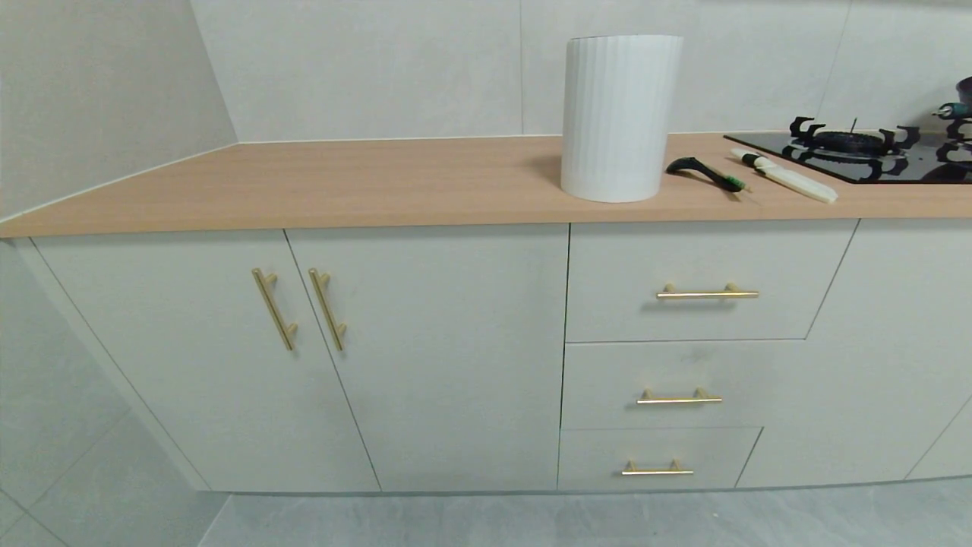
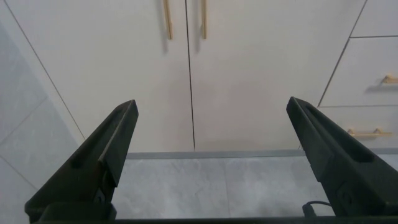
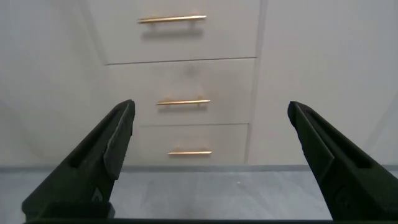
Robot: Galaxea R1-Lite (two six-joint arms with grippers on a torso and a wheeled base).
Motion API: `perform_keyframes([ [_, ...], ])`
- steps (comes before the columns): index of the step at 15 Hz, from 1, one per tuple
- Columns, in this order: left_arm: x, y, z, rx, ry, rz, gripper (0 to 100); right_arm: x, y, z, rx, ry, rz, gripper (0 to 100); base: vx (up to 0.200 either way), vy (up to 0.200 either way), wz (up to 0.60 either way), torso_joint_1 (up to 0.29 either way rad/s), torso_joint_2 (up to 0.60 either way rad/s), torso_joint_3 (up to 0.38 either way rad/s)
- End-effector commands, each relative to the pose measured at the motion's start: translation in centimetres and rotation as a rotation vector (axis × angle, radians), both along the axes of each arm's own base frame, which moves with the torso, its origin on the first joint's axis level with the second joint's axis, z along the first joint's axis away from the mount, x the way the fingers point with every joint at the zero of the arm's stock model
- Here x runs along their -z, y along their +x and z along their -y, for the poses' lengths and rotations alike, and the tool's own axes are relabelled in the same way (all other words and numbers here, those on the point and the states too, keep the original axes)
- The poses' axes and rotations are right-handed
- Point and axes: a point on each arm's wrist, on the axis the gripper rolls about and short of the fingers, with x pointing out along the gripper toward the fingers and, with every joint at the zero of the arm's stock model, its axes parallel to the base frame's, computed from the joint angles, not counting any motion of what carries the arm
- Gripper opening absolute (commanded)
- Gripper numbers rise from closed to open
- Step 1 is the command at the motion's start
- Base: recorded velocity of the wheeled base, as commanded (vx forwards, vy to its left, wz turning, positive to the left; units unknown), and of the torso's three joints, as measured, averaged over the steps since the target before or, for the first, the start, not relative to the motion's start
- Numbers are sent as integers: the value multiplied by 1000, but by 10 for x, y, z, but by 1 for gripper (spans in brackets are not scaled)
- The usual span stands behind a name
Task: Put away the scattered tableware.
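Observation:
On the wooden counter (image 1: 342, 182) lie a black peeler with a green tip (image 1: 703, 173) and a cream-bladed knife (image 1: 786, 180), side by side to the right of a tall white ribbed container (image 1: 619, 118). My left gripper (image 2: 211, 112) hangs open low before the double cabinet doors (image 2: 186, 68), nothing between its fingers. My right gripper (image 3: 211, 112) is open too, facing the stack of drawers (image 3: 180, 81) with gold handles.
A black gas hob (image 1: 866, 152) with pan supports sits at the counter's far right. Below are two cabinet doors (image 1: 304, 349) and three drawers (image 1: 683, 289). Grey tiled floor (image 1: 531, 520) runs along the cabinet base; a tiled wall closes the left side.

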Motion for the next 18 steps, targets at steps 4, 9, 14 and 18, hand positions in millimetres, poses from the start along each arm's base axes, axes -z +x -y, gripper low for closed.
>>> perform_keyframes([
  [4,0,0,0,0,0,0,100,-38,74,-7,-129,-32,-433,100,0,0,0,0,0,0],
  [9,0,0,0,0,0,-1,100,-47,154,-17,-132,-56,-668,100,0,0,0,0,0,0],
  [14,0,0,0,0,0,-1,100,7,258,-29,-123,-73,-738,100,0,0,0,0,0,0],
  [18,0,0,0,0,0,-1,100,51,309,-35,-108,-77,-718,100,0,0,0,0,0,0],
])
